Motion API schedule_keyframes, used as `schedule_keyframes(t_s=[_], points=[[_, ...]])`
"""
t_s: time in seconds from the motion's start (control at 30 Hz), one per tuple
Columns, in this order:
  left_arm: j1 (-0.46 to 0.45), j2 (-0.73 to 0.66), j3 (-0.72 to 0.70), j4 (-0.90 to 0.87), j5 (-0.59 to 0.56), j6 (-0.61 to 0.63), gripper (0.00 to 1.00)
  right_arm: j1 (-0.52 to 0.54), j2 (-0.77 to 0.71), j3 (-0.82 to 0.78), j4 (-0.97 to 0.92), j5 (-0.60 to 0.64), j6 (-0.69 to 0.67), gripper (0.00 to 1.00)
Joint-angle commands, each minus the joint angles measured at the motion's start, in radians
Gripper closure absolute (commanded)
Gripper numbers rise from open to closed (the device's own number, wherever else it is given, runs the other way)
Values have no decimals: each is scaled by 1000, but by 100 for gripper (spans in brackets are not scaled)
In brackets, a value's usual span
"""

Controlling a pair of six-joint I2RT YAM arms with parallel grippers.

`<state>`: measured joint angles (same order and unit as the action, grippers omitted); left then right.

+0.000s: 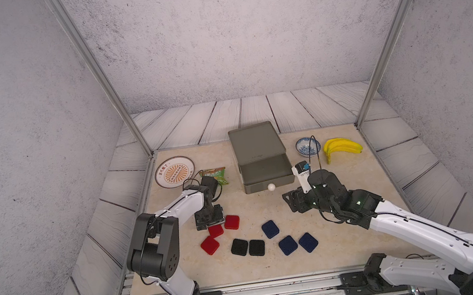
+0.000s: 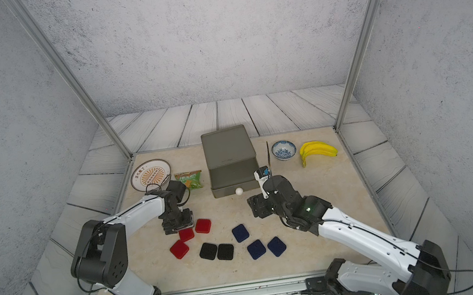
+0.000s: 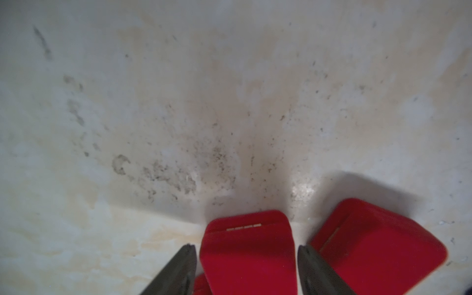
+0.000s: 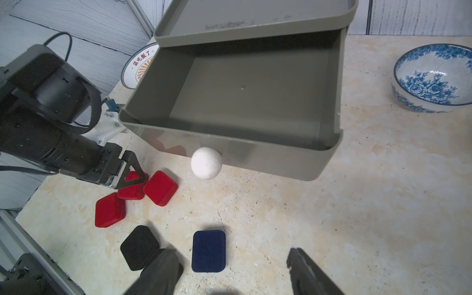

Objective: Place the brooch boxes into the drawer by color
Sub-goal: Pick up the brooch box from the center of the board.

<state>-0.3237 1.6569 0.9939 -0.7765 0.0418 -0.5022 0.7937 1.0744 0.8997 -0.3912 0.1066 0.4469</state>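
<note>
Left wrist view: the middle red brooch box (image 3: 246, 255) lay flat on the tabletop (image 3: 153, 102) between the two fingers of the left gripper (image 3: 246, 245). The gripper straddled it narrowly. A sliver of tabletop showed beside one finger, and we could not tell whether the pads pressed on the box. A second red brooch box (image 3: 378, 242) lay just beside it, outside the fingers.

In both top views we noted the third red brooch box (image 1: 210, 245) just beside the middle one, on the side nearer the robot. The two black brooch boxes (image 1: 239, 246) lay side by side further right. Next to them lay the three navy brooch boxes (image 1: 288, 245), one nearer the chest and two side by side nearer the robot. All eight sat on the tabletop in front of the grey chest (image 1: 256, 141).

The drawer (image 1: 264, 169) of the chest stood pulled out, with its white knob (image 1: 271, 187) facing the robot. The right wrist view showed its grey floor.

The right gripper (image 4: 232, 252) hung with its jaws wide apart over bare tabletop, near the drawer's front and to the right of the knob.

Left of the chest lay a green snack packet (image 1: 214, 176), with a patterned plate (image 1: 174, 172) beyond it. To the right of the chest sat a blue-and-white bowl (image 1: 308, 146) and a bunch of bananas (image 1: 342, 146).
</note>
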Motion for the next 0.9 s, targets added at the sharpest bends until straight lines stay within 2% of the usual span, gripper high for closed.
schedule_keyframes(t_s=[0.0,0.27,0.37,0.53,0.6,0.73,0.87], points=[[-6,15,-14,-10,-3,-7,38,1,-18,-11,-12,18,-14,26],[-8,28,-29,2,-5,-3,45,1,-19,-12,-15,24,-14,26],[-8,43,-24,-1,-14,0,37,1,-18,-12,-20,25,-14,26],[-8,57,-13,-6,-18,2,36,1,-20,-12,-22,27,-13,26],[-8,52,-12,-5,-21,3,40,2,-24,-13,-25,28,-11,26],[-8,42,-8,-9,-25,7,57,1,-25,-12,-24,31,-10,26],[-10,0,30,-35,-28,12,58,2,-25,-3,-22,26,-11,26]])
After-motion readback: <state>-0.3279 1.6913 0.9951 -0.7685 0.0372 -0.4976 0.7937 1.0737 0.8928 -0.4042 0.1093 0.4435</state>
